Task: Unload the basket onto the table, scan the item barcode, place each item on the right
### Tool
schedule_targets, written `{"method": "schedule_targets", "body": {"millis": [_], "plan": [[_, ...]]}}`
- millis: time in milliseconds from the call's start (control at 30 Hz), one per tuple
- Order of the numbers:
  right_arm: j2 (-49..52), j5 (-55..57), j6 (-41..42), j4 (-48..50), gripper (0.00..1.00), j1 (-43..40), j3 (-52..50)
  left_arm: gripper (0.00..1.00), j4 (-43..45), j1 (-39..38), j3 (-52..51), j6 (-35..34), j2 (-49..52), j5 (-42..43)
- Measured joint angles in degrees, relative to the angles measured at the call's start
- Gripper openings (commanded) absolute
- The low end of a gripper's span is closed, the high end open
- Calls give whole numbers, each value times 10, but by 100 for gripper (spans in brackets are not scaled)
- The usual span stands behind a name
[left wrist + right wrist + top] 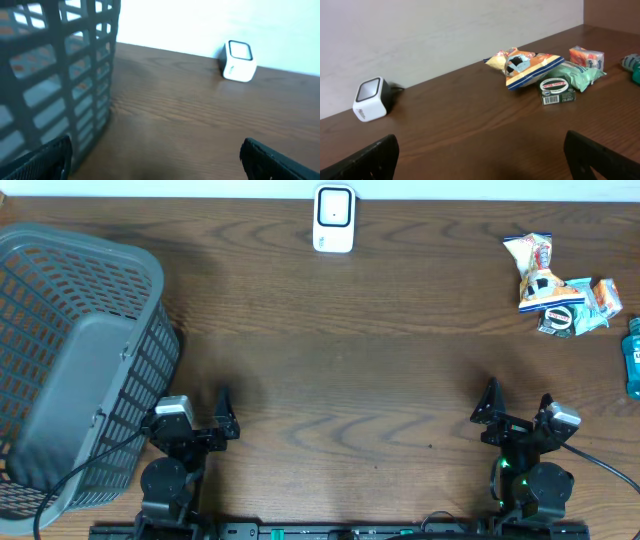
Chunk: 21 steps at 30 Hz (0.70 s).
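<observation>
Lying well ahead and right of the wide-apart right gripper (517, 398): snacks (553, 285). Left gripper (195, 415) gaping too. Right wrist view alone is showing a box (559, 90) barcode (550, 100).

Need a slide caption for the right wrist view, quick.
Open right gripper faces the snack packets on the wooden table, white scanner at far left by the wall.

Overhead: bright, even light. The worktop (350, 360) is evenly lit, and the basket (70, 360) throws a soft shadow beside it.
Left wrist: hazy and blurred. The wall (200, 20) is blown out white and the basket bars are out of focus.
Right wrist: sharper, with a small shadow behind the white box (370, 99).
In both wrist views the jaws are dark, soft-edged silhouettes in the lower corners.
</observation>
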Motion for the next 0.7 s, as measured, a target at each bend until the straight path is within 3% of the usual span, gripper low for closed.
{"method": "schedule_targets", "body": {"millis": [167, 567, 700], "plan": [[0, 0, 0, 0, 99, 0, 0, 98, 0, 2, 0, 60, 0, -8], [0, 0, 0, 0, 99, 0, 0, 98, 2, 54, 0, 77, 0, -11], [0, 0, 0, 0, 99, 0, 0, 98, 43, 65, -14, 77, -1, -12]]}}
